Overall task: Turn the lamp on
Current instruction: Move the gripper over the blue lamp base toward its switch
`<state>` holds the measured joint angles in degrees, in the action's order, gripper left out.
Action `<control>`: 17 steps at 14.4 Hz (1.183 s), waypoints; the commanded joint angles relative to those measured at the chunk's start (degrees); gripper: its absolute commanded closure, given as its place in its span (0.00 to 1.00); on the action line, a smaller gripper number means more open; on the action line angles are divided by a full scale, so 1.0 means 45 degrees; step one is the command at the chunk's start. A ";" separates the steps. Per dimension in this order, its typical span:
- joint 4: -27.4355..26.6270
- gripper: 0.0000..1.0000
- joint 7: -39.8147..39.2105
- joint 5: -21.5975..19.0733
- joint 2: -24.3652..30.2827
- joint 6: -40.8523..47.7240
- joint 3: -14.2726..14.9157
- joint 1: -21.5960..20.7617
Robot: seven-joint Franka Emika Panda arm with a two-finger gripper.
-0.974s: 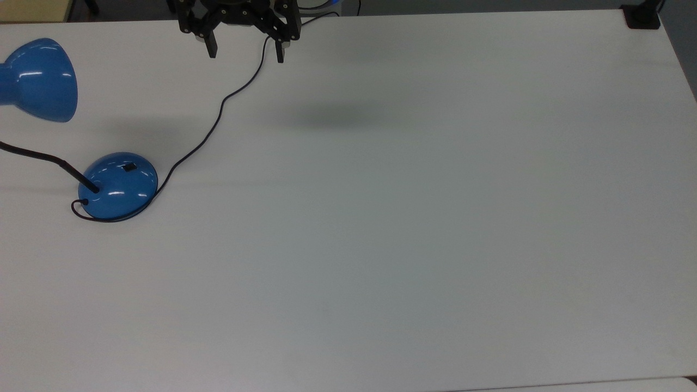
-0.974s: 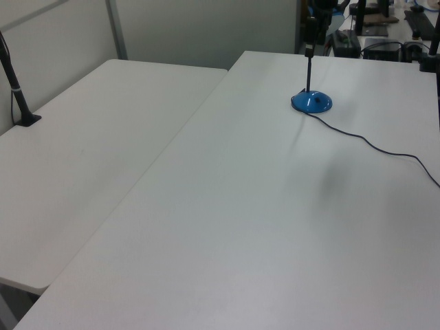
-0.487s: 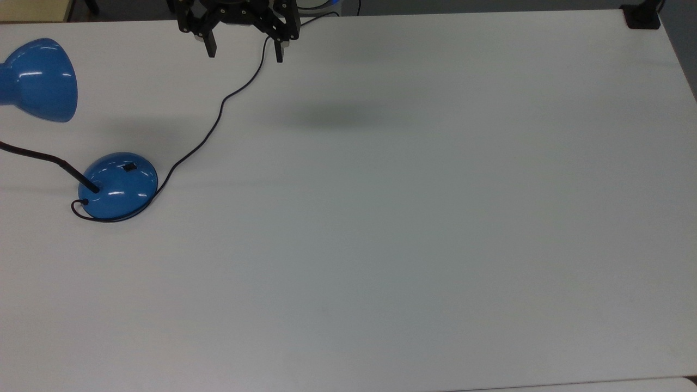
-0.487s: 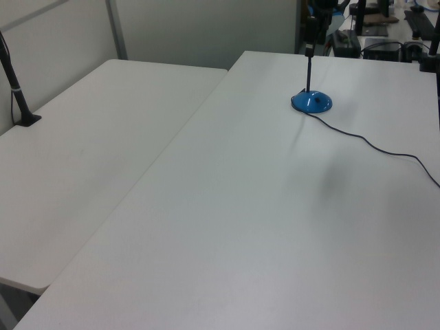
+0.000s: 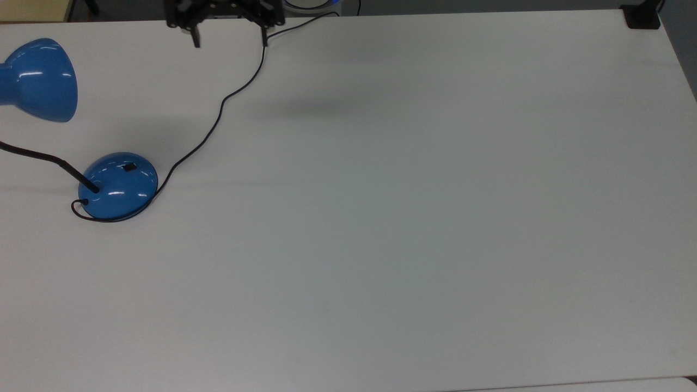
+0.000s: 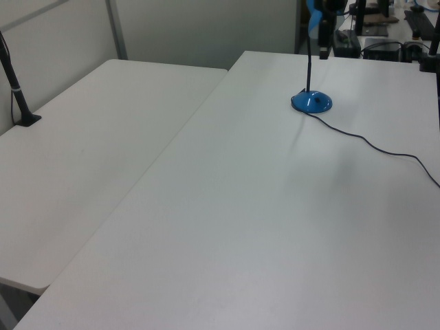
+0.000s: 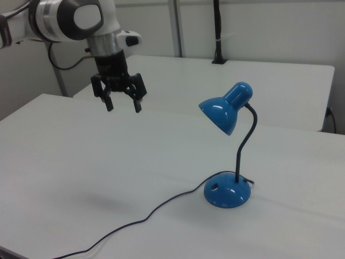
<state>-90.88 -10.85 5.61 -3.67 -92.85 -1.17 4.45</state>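
Sliding toward the top view's upper edge since a second ago, the gripper [image 5: 229, 36] hangs wide open, empty, well apart from the lamp [image 5: 117, 186], unmoved at the top view's left. Left view: lamp base [image 6: 312, 102] far on the table [image 6: 261, 206]. Right view: gripper [image 7: 123, 102] high above the tabletop.

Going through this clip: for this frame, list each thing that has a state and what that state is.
lamp: upright on the table, shade unlit, no glow under it.
switch: on top of the domed base, nothing touching it.
cord: slack, lying loose across the table.
gripper: open, empty, held in the air well away from the lamp.
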 commanded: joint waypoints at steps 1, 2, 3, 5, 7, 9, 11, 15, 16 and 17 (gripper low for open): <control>-0.0544 0.00 -0.1086 0.0686 0.0367 0.0477 0.0124 0.0494; -0.0797 0.00 -0.1105 0.0705 0.0367 0.0341 0.0124 0.0651; -0.1128 0.08 -0.1105 0.0705 0.0367 0.0069 0.0124 0.0730; -0.1890 0.25 -0.1105 0.0686 0.0386 -0.0633 0.0124 0.1159; -0.2710 0.70 -0.0912 0.0647 0.0309 -0.1879 0.0124 0.1316; -0.3841 1.00 -0.0561 0.0608 0.0347 -0.3655 0.0124 0.1569; -0.5071 1.00 0.0452 0.0608 0.0386 -0.5801 0.0143 0.1863; -0.6462 1.00 0.1531 0.0569 0.0056 -0.9653 0.0144 0.2566; -0.6773 1.00 0.1551 0.0530 -0.0101 -1.0376 0.0144 0.2625; -0.7144 1.00 0.1570 0.0510 -0.0141 -1.1137 0.0144 0.2838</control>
<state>-117.85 -5.79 7.97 -4.54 -133.86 -0.62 15.71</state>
